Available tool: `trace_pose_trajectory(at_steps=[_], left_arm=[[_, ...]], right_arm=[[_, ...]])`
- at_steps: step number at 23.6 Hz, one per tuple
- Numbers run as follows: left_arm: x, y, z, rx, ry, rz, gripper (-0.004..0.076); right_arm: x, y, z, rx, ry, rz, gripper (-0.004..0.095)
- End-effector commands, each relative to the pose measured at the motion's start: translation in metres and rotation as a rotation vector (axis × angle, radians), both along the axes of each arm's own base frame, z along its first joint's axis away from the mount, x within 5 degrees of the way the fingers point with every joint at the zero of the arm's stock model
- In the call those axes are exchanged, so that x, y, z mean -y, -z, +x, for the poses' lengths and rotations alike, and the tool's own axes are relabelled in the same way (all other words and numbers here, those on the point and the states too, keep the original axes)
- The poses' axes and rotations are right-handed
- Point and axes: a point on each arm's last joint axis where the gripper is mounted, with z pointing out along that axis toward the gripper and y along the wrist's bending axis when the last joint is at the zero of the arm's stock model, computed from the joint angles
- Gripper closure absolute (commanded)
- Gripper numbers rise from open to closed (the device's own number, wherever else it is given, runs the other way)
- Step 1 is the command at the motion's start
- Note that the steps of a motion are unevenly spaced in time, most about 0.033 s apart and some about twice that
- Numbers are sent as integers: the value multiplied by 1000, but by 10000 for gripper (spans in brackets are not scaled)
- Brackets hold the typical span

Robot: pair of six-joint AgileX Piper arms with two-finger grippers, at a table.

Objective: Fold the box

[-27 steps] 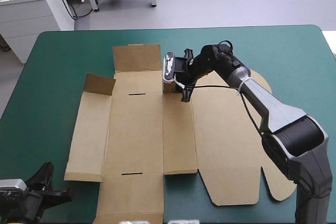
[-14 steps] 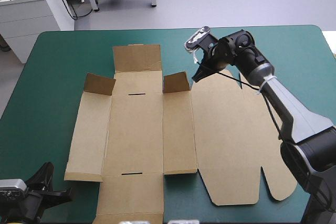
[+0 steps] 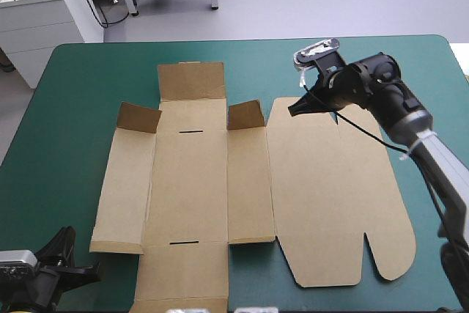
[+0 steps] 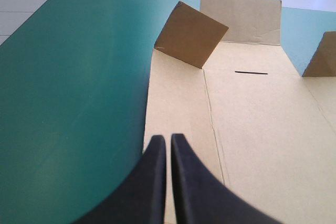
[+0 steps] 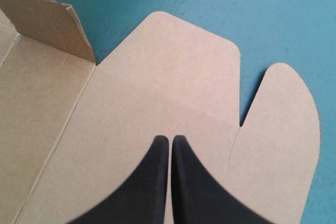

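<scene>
my desk [image 3: 73, 144], teal-green cover [image 4: 63, 77] smooth and flat, rounded far corners, I see a wide plain strip along its left side

- Bright, even, diffuse light from overhead across the bench [image 3: 88, 93] in the high view.
- Shadows soft and short; just a thin dark edge beside the raised flaps [image 3: 245, 115] of the box [image 3: 190, 181].
- Left wrist view: flap face darker than the rest of the box; cover [image 4: 63, 77] paler toward the far edge, dimmer near the left tool [image 4: 168, 139].
- Right wrist view: evenly lit, flap slightly shaded.
</scene>
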Motion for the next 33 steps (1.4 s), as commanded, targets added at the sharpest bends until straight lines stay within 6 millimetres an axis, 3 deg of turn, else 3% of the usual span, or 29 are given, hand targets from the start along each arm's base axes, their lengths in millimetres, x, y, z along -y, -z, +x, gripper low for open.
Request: trace_pose_trajectory(at_steps=[1,5,7,9,14,16,19,22,26,30,33], left_arm=[[0,-14,-2,103,-1,-14,594],[0,-14,-2,102,-4,-7,288],[0,-14,-2,102,-5,-7,177],[0,-14,-2,102,-5,-7,125],[4,-19,-1,131,33,-78,125],[6,-30,1,115,50,-94,125],[7,-68,28,-28,88,-41,125],[5,-90,77,-260,104,-38,125],[5,-84,137,-496,139,-65,125],[1,-70,158,-596,119,-102,125],[-16,-56,172,-685,42,-174,125]], right_arm=[[19,-31,-35,131,36,64,908],[31,-22,-68,147,52,85,908],[37,-19,-86,170,65,110,908],[42,-14,-101,189,76,130,908],[59,19,-149,171,94,143,908],[65,24,-166,180,103,159,908],[71,28,-189,183,104,190,908],[77,38,-213,250,94,239,908],[86,53,-242,271,93,273,908],[90,54,-259,285,88,306,908],[93,51,-268,321,84,320,908]])
